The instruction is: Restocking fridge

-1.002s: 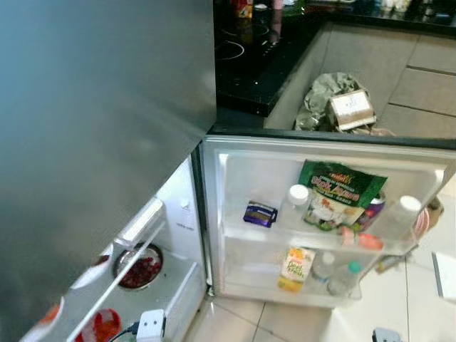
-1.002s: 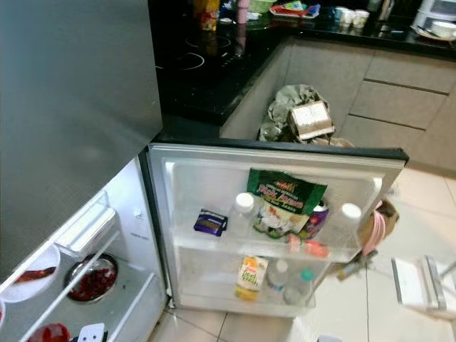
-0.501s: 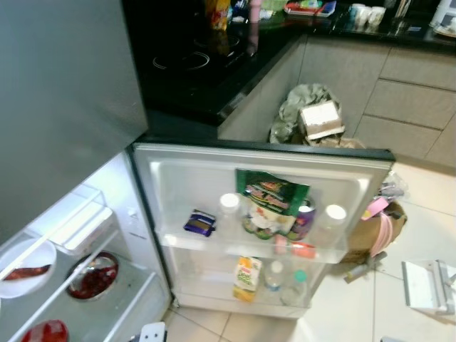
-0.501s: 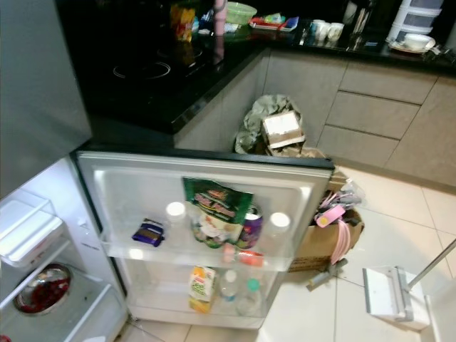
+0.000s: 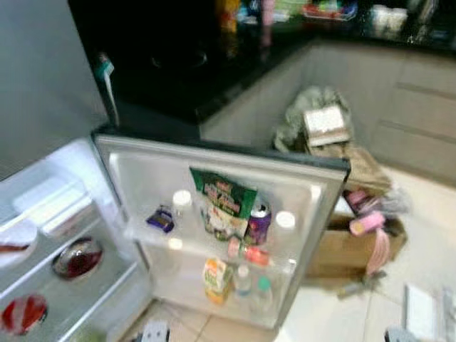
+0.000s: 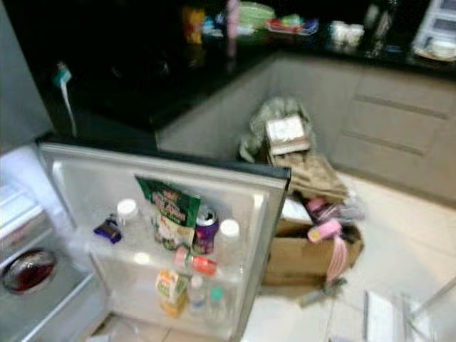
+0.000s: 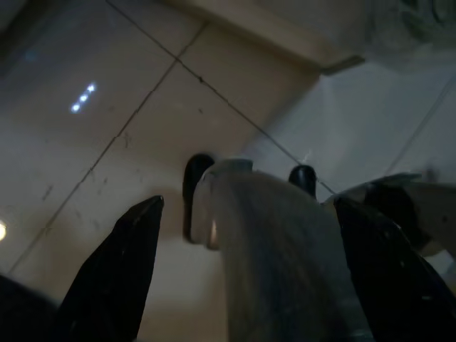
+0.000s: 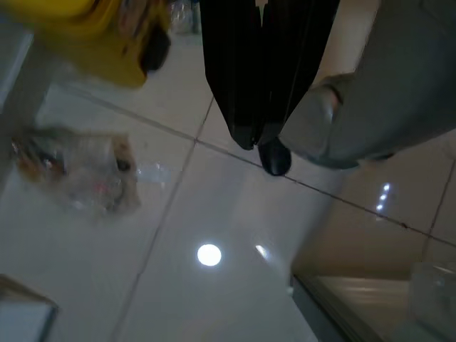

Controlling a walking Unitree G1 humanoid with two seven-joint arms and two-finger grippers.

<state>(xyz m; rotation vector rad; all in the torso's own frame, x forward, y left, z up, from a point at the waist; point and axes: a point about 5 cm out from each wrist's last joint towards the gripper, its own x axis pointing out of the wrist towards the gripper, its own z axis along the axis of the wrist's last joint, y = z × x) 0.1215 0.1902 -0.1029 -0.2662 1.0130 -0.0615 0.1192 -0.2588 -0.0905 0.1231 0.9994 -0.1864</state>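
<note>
Compared with half a second ago my head view has swung right and blurred: more floor and clutter show at 3 o'clock, less of the fridge's inside at 9 o'clock. Nothing on the door shelves seems to have moved.

Both arms hang over pale floor tiles (image 8: pixel 142 235). The left gripper (image 7: pixel 246 274) has its black fingers spread wide apart, empty. The right gripper (image 8: pixel 262 135) has its fingers pressed together, holding nothing.

The fridge door (image 5: pixel 214 164) stands open in front of me. Its lower shelf holds a juice carton (image 5: pixel 216 276) with two small bottles (image 5: pixel 253 288) beside it. The upper shelf carries a small purple packet (image 5: pixel 161 219) at 9 o'clock, then a white-capped bottle (image 5: pixel 182 201), a green snack bag (image 5: pixel 222 203), a purple can (image 5: pixel 258 221) and another white-capped bottle (image 5: pixel 284 222). Inside the fridge, at 8 o'clock, sit a metal bowl (image 5: pixel 78 258) of something red and a drawer (image 5: pixel 50 203).

At 3 o'clock a cardboard box (image 5: pixel 353 246) holds pink things. Beyond lie a crumpled bag (image 5: pixel 313 121), grey cabinets (image 5: pixel 417 100) and a black countertop (image 5: pixel 185 71).
</note>
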